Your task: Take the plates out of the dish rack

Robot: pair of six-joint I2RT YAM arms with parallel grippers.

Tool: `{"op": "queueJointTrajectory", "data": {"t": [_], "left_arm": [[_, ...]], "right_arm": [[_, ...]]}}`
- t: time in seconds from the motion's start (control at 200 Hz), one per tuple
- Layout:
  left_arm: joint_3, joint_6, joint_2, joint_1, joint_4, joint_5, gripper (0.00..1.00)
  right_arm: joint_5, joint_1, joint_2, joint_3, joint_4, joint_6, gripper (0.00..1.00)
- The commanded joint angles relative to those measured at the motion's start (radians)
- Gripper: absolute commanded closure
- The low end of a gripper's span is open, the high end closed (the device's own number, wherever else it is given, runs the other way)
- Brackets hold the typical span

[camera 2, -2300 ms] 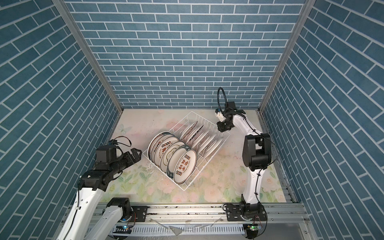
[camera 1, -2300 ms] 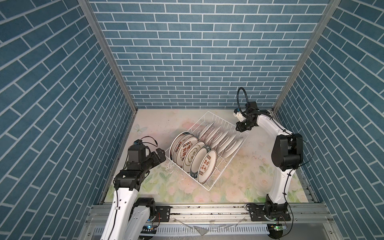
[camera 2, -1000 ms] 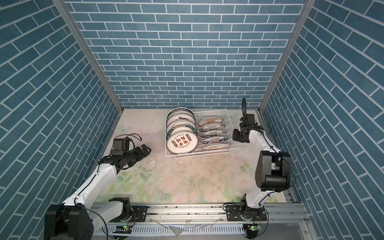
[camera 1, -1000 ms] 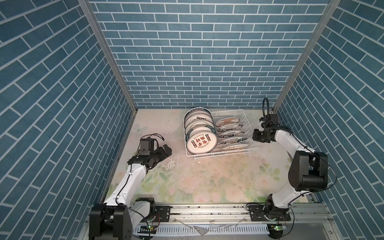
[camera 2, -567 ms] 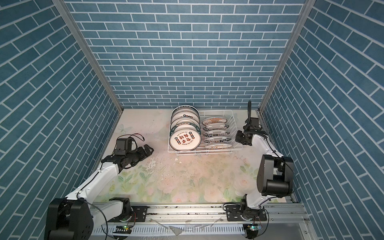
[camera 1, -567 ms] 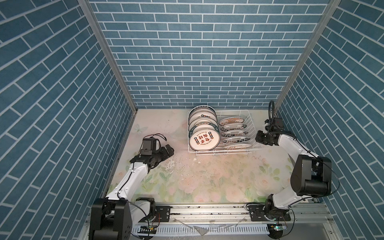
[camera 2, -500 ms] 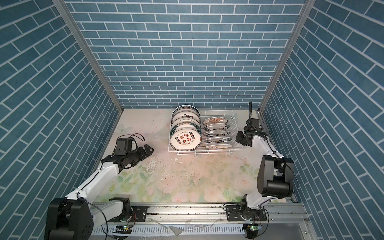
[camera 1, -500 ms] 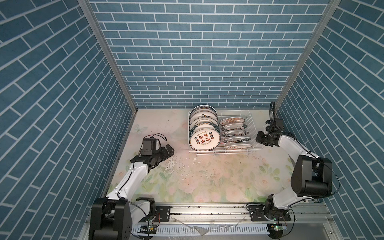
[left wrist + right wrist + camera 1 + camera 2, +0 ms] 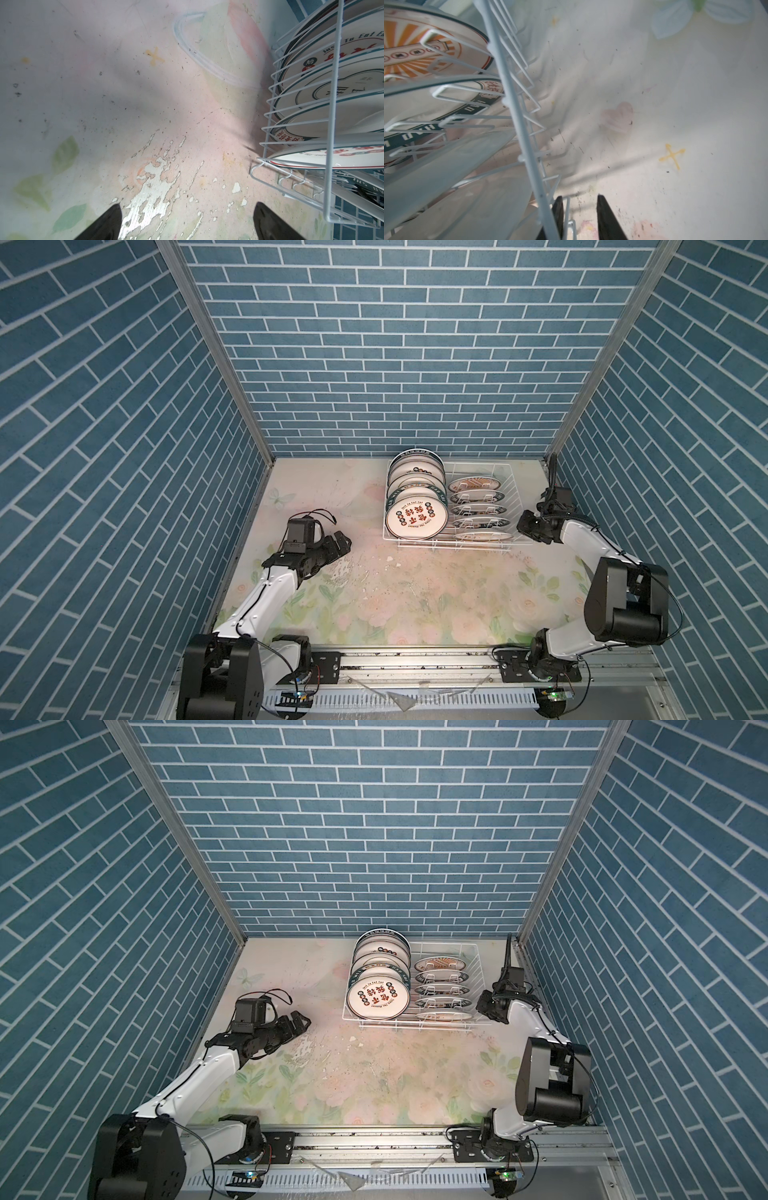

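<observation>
The white wire dish rack (image 9: pixel 513 498) (image 9: pixel 478 969) stands at the back right of the mat. Large plates (image 9: pixel 416 517) (image 9: pixel 377 999) stand on edge in its left row, smaller plates (image 9: pixel 476 497) (image 9: pixel 441 977) in its right row. My right gripper (image 9: pixel 524 526) (image 9: pixel 484 1004) is at the rack's near right corner. In the right wrist view the right gripper (image 9: pixel 579 196) is open, with a rack wire (image 9: pixel 517 124) beside one finger and a sunburst plate (image 9: pixel 415 41) beyond. My left gripper (image 9: pixel 343 540) (image 9: pixel 302 1023) (image 9: pixel 187 205) is wide open and empty, left of the rack (image 9: pixel 252 169).
Blue brick walls close in the back and both sides; the right wall (image 9: pixel 623 472) runs just behind the right arm. The floral mat (image 9: pixel 415 593) has a worn, flaking patch (image 9: pixel 153 182) under the left gripper. Yellow cross marks (image 9: pixel 671 154) (image 9: pixel 154 58) sit on the mat.
The rack has slid to the right with my right gripper at its corner. The right gripper's jaws have parted off the wire. The left arm has moved down and sideways.
</observation>
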Motion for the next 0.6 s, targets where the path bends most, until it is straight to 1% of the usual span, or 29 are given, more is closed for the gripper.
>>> {"op": "queueJointTrajectory", "data": {"t": [0.0, 0.26, 0.425, 0.515, 0.595], "left_arm": [[-0.016, 0.009, 0.010, -0.012, 0.021, 0.011, 0.01], [-0.017, 0.013, 0.028, -0.021, 0.034, 0.017, 0.01], [-0.022, 0.014, 0.027, -0.026, 0.037, 0.017, 0.01], [-0.019, 0.011, 0.026, -0.027, 0.035, 0.017, 0.01], [-0.010, 0.013, 0.026, -0.028, 0.032, 0.027, 0.01]], "right_arm": [[0.150, -0.049, 0.004, -0.083, -0.155, 0.045, 0.69], [0.135, -0.077, -0.035, -0.129, -0.145, 0.047, 0.68], [0.139, -0.107, -0.092, -0.148, -0.161, 0.049, 0.68], [0.095, -0.132, -0.136, -0.174, -0.151, 0.057, 0.65], [0.070, -0.147, -0.168, -0.193, -0.137, 0.068, 0.64]]}}
